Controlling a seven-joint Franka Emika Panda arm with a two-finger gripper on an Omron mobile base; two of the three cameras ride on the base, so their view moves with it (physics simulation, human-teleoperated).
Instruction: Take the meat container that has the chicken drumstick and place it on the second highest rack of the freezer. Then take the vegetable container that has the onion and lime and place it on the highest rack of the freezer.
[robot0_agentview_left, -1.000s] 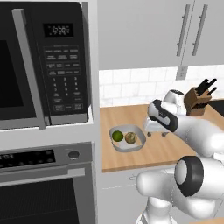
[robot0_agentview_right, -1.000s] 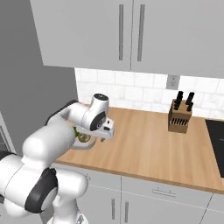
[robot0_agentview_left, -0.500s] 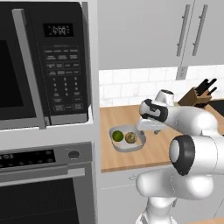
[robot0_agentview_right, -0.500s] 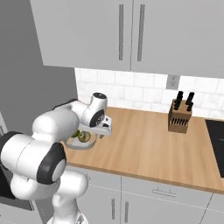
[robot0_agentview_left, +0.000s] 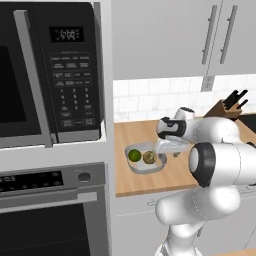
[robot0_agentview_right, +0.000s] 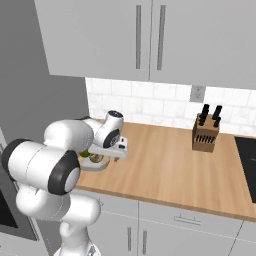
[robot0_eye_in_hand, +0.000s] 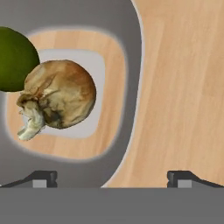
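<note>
On the wooden desk (robot0_agentview_left: 150, 180), beside the oven column: grey vegetable container (robot0_agentview_left: 145, 166) holding lime (robot0_agentview_left: 134, 155) and onion (robot0_agentview_left: 149, 158).

Item lay near the desk's front edge, the lime at 9 o'clock of the onion, the two touching or nearly so. From the hand view, the onion (robot0_eye_in_hand: 59, 98) sat at the container's centre and the lime (robot0_eye_in_hand: 15, 59) at about 10 o'clock of it, cut by the frame edge. Gripper (robot0_agentview_left: 161, 148) hung over the container's 3 o'clock rim (robot0_eye_in_hand: 131, 96), jaws spread wide and holding nothing, one tip over the grey rim and one over bare wood. Knife block (robot0_agentview_right: 204, 135) stood well apart, by the tiled wall.
</note>
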